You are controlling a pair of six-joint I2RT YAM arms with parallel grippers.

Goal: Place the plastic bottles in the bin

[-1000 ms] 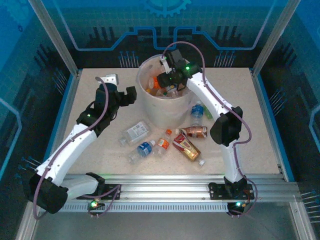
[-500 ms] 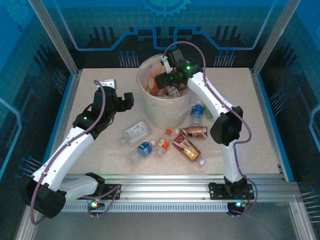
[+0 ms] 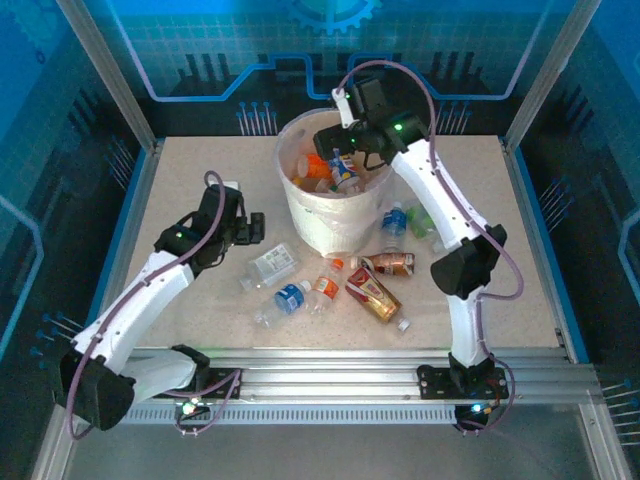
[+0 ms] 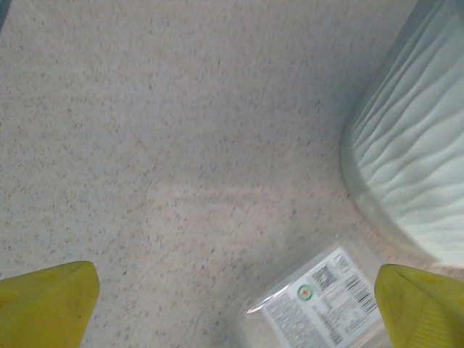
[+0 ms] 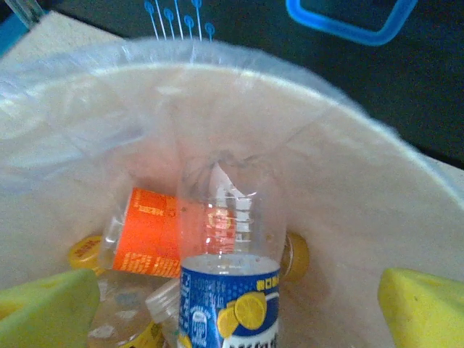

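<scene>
The bin (image 3: 300,215), a white bucket with a bag liner, stands at the table's far middle. My right gripper (image 3: 338,140) hangs open over its mouth. Below it, a blue-labelled lemon bottle (image 5: 229,290) lies loose inside, between the spread fingers (image 5: 47,312) and touching neither, beside an orange-labelled bottle (image 5: 148,232). My left gripper (image 3: 250,228) is open, well above the table just left of the bin. A clear white-labelled bottle (image 4: 326,304) lies toward its right finger (image 4: 420,304). Several more plastic bottles lie in front of the bin, among them blue (image 3: 285,300), orange (image 3: 323,288) and brown (image 3: 372,293).
The bin's ribbed wall (image 4: 413,167) rises close on the right of my left gripper. A blue-labelled bottle (image 3: 395,222) and a green one (image 3: 420,222) lie against the bin's right side, near my right arm. Bare speckled tabletop (image 4: 145,145) stretches to the left.
My right gripper opened and let the blue lemon bottle go into the bin, then lifted back a little. My left arm swung down and nearer, toward the white-labelled bottle.
</scene>
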